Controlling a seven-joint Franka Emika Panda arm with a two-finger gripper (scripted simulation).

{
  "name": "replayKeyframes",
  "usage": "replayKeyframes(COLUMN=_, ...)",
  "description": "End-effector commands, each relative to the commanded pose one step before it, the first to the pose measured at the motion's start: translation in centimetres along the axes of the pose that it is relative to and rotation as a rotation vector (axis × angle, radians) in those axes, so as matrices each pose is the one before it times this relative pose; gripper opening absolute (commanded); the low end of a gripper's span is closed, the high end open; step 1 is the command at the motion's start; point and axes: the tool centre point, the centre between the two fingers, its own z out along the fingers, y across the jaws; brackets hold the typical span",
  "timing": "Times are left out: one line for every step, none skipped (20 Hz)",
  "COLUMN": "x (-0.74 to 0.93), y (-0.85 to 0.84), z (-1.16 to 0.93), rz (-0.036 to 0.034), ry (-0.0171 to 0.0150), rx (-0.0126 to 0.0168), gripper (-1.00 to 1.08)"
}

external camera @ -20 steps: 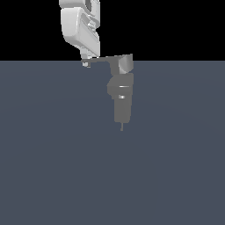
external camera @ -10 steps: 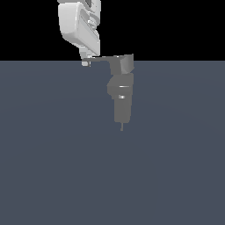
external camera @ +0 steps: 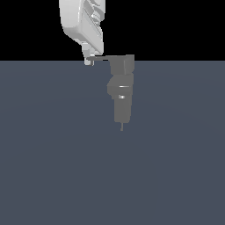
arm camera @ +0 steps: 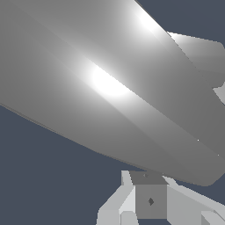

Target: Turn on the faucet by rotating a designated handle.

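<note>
The matte grey faucet (external camera: 121,94) stands upright in the middle of the exterior view, with a thin tip at its bottom. The handle (external camera: 102,58) is a thin dark lever sticking out from the top block toward the exterior view's left. My white gripper (external camera: 89,62) comes down from above, its fingertips at the handle's outer end and touching or almost touching it. The fingers look closed together, with nothing held. In the wrist view a large grey surface (arm camera: 110,88) fills most of the picture, very close above my gripper (arm camera: 150,201). I cannot tell which part of the faucet it is.
A flat dark blue-grey floor (external camera: 52,167) spreads around the faucet, under a black background. No other objects show.
My gripper has shifted slightly toward the exterior view's right, staying at the handle's outer end. The handle has turned slightly, and the faucet body looks unchanged.
</note>
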Motion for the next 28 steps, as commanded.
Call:
replayKeyframes(x=0.974, y=0.688, z=-0.189, rz=0.00694, ry=0.00111, rx=0.00043, gripper=-1.00)
replayKeyframes(x=0.214, y=0.252, z=-0.006, rz=0.00000, ry=0.00000, rx=0.00000, gripper=-1.00)
replayKeyframes(x=0.215, y=0.253, z=-0.006, rz=0.00000, ry=0.00000, rx=0.00000, gripper=-1.00)
replayKeyframes(x=0.189, y=0.273, z=-0.017, rz=-0.00064, ry=0.00001, rx=0.00026, gripper=-1.00)
replayKeyframes(x=0.217, y=0.255, z=-0.006, rz=0.00000, ry=0.00000, rx=0.00000, gripper=-1.00)
replayKeyframes(x=0.199, y=0.269, z=-0.014, rz=-0.00045, ry=0.00001, rx=0.00018, gripper=-1.00)
replayKeyframes(x=0.219, y=0.257, z=-0.006, rz=0.00000, ry=0.00000, rx=0.00000, gripper=-1.00)
replayKeyframes(x=0.220, y=0.258, z=-0.007, rz=0.00000, ry=0.00000, rx=0.00000, gripper=-1.00)
replayKeyframes(x=0.194, y=0.277, z=-0.017, rz=-0.00064, ry=0.00002, rx=0.00025, gripper=-1.00)
replayKeyframes(x=0.222, y=0.260, z=-0.007, rz=0.00000, ry=0.00000, rx=0.00000, gripper=-1.00)
replayKeyframes(x=0.223, y=0.261, z=-0.007, rz=0.00000, ry=0.00000, rx=0.00000, gripper=-1.00)
replayKeyframes(x=0.197, y=0.280, z=-0.017, rz=-0.00065, ry=0.00003, rx=0.00024, gripper=-1.00)
replayKeyframes(x=0.225, y=0.264, z=-0.008, rz=0.00000, ry=0.00000, rx=0.00000, gripper=-1.00)
replayKeyframes(x=0.199, y=0.281, z=-0.017, rz=-0.00065, ry=0.00005, rx=0.00024, gripper=-1.00)
replayKeyframes(x=0.228, y=0.266, z=-0.009, rz=0.00000, ry=0.00000, rx=0.00000, gripper=-1.00)
replayKeyframes(x=0.230, y=0.267, z=-0.010, rz=0.00000, ry=0.00000, rx=0.00000, gripper=-1.00)
replayKeyframes(x=0.000, y=0.000, z=0.000, rz=0.00000, ry=0.00000, rx=0.00000, gripper=-1.00)
replayKeyframes(x=-0.765, y=-0.099, z=0.375, rz=-0.01057, ry=0.00107, rx=-0.00660, gripper=-1.00)
replayKeyframes(x=0.586, y=0.030, z=-0.021, rz=0.00057, ry=-0.00008, rx=0.00038, gripper=-1.00)
replayKeyframes(x=0.583, y=0.027, z=-0.016, rz=0.00040, ry=-0.00006, rx=0.00027, gripper=-1.00)
replayKeyframes(x=0.595, y=0.030, z=-0.021, rz=0.00057, ry=-0.00008, rx=0.00038, gripper=-1.00)
replayKeyframes(x=0.593, y=0.027, z=-0.017, rz=0.00040, ry=-0.00005, rx=0.00027, gripper=-1.00)
replayKeyframes(x=0.605, y=0.030, z=-0.021, rz=0.00057, ry=-0.00007, rx=0.00038, gripper=-1.00)
replayKeyframes(x=0.609, y=0.030, z=-0.021, rz=0.00057, ry=-0.00007, rx=0.00039, gripper=-1.00)
replayKeyframes(x=0.606, y=0.026, z=-0.017, rz=0.00040, ry=-0.00005, rx=0.00027, gripper=-1.00)
replayKeyframes(x=0.623, y=0.032, z=-0.025, rz=0.00070, ry=-0.00008, rx=0.00047, gripper=-1.00)
replayKeyframes(x=0.615, y=0.026, z=-0.017, rz=0.00040, ry=-0.00004, rx=0.00027, gripper=-1.00)
replayKeyframes(x=0.626, y=0.029, z=-0.022, rz=0.00057, ry=-0.00005, rx=0.00039, gripper=-1.00)
